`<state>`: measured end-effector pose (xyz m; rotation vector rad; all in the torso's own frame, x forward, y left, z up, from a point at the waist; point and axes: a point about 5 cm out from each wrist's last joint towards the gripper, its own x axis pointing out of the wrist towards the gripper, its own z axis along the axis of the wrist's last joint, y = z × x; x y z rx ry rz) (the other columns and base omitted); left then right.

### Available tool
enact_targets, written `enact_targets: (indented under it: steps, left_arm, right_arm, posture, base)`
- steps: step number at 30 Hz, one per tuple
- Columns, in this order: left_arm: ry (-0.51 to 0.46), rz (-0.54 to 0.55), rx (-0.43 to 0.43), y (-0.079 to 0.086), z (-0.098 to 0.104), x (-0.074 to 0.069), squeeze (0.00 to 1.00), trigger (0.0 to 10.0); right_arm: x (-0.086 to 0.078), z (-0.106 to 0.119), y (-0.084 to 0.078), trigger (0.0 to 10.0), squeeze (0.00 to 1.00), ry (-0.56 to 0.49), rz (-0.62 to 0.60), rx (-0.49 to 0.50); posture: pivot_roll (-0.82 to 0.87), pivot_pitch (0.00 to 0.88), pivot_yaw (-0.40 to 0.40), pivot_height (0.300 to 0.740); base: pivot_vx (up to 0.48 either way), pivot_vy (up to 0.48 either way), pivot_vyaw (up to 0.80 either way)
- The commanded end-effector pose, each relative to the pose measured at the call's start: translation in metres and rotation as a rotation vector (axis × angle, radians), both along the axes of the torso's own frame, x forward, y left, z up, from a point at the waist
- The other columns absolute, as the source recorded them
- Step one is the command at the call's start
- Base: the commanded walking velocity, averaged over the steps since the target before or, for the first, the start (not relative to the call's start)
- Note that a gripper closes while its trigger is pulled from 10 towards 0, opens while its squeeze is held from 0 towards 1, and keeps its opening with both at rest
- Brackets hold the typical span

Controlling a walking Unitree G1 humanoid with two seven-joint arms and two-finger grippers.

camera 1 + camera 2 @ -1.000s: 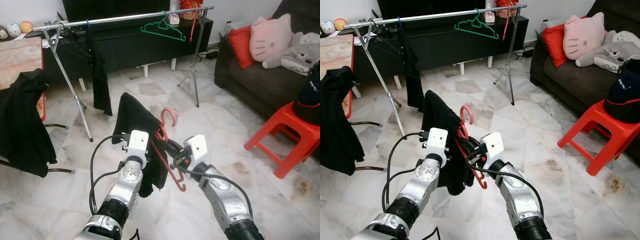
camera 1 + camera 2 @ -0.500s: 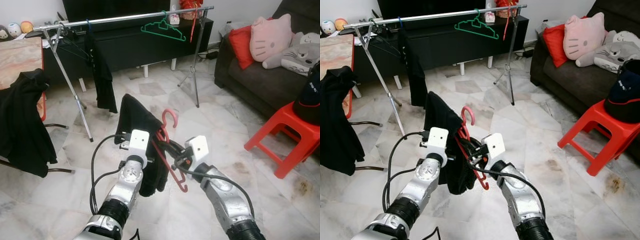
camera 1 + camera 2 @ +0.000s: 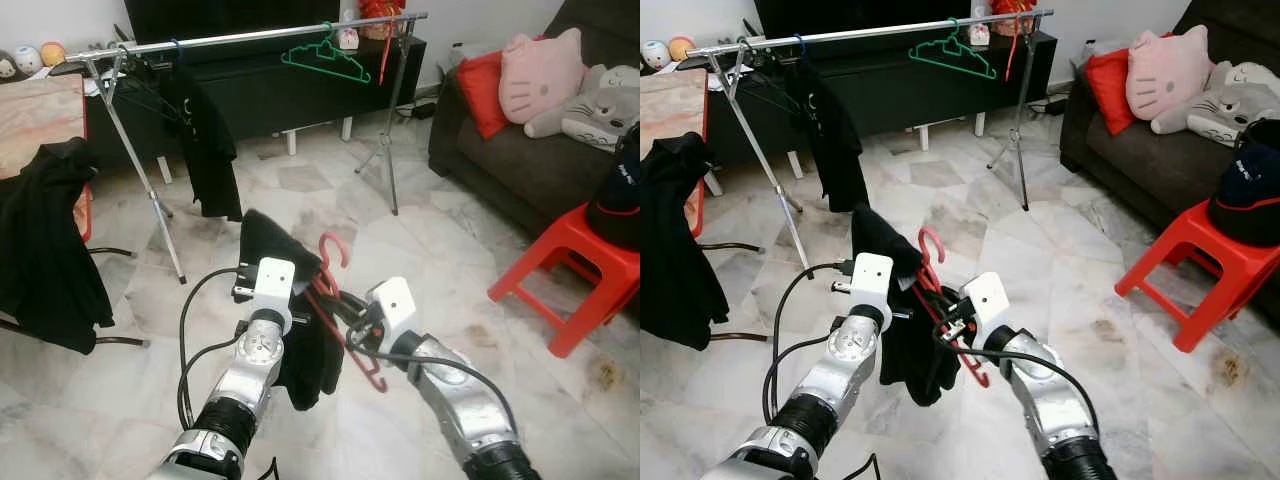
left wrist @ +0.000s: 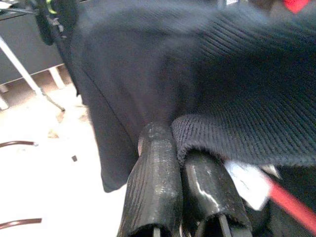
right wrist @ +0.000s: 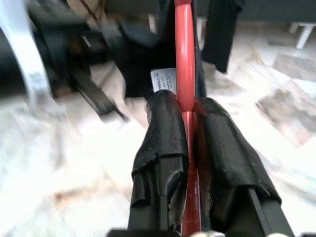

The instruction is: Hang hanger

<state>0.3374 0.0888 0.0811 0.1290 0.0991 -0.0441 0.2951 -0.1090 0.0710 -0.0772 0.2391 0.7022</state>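
Two silver arms (image 3: pixel 250 365) with black ribbed cuffs, white wrist boxes (image 3: pixel 275 278), looped black cables (image 3: pixel 190 320); textured black fingers (image 5: pixel 165 123).

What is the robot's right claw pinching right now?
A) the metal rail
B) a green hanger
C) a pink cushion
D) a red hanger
D: in the right wrist view the two black fingers of the right gripper close on the red hanger, which carries a black garment that the left gripper pinches.

White garment tag (image 5: pixel 163 80) beside the red hanger (image 5: pixel 184 64) carries small print, too blurred to read; no other text legible.
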Motion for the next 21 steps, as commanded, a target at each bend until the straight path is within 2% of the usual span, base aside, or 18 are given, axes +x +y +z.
enact_targets:
  steps: [1, 2, 6, 8, 11, 13, 16, 21]
  left_arm:
    - [-0.058, 0.039, -0.037, 0.005, 0.012, 0.004, 0.0, 0.0]
    - [-0.058, 0.039, -0.037, 0.005, 0.012, 0.004, 0.0, 0.0]
    - [-0.094, 0.096, -0.071, 0.014, 0.018, 0.006, 0.0, 0.0]
    - [-0.098, 0.101, -0.072, 0.014, 0.018, 0.006, 0.0, 0.0]
    - [-0.118, 0.128, -0.097, 0.017, 0.021, 0.006, 0.0, 0.0]
    - [-0.12, 0.131, -0.103, 0.017, 0.021, 0.006, 0.0, 0.0]
    - [-0.126, 0.135, -0.106, 0.017, 0.022, 0.006, 0.0, 0.0]
    - [-0.12, 0.158, -0.12, 0.019, 0.021, 0.006, 0.0, 0.0]
  right_arm:
    - [0.0, 0.006, -0.008, 0.0, 0.0, -0.022, -0.002, -0.052]
    - [0.0, 0.006, -0.008, 0.0, 0.0, -0.022, -0.002, -0.052]
    - [-0.002, 0.007, -0.03, 0.0, 0.0, -0.003, -0.026, -0.136]
    - [-0.002, 0.007, -0.033, 0.0, 0.0, 0.001, -0.032, -0.145]
    - [-0.01, 0.006, -0.056, 0.0, 0.0, 0.039, -0.043, -0.212]
    - [-0.012, 0.006, -0.06, 0.0, 0.0, 0.043, -0.039, -0.226]
    - [-0.025, 0.008, -0.073, 0.0, 0.0, 0.085, 0.008, -0.244]
    - [-0.054, 0.002, -0.094, 0.0, 0.0, 0.196, 0.158, -0.317]
  posture:
    - [-0.11, 0.0, -0.05, 0.74]
    - [-0.11, 0.0, -0.05, 0.74]
    - [-0.11, 0.0, -0.051, 0.74]
    - [-0.11, 0.0, -0.051, 0.74]
    - [-0.11, 0.0, -0.052, 0.74]
    - [-0.11, 0.0, -0.052, 0.74]
    - [-0.12, 0.0, -0.051, 0.74]
    - [-0.12, 0.0, -0.052, 0.74]
  base:
    - [0.0, 0.0, 0.0]
    - [0.0, 0.0, 0.0]
    - [0.0, 0.0, 0.0]
    - [0.0, 0.0, 0.0]
    - [0.0, 0.0, 0.0]
    - [0.0, 0.0, 0.0]
    - [0.0, 0.0, 0.0]
    - [0.0, 0.0, 0.0]
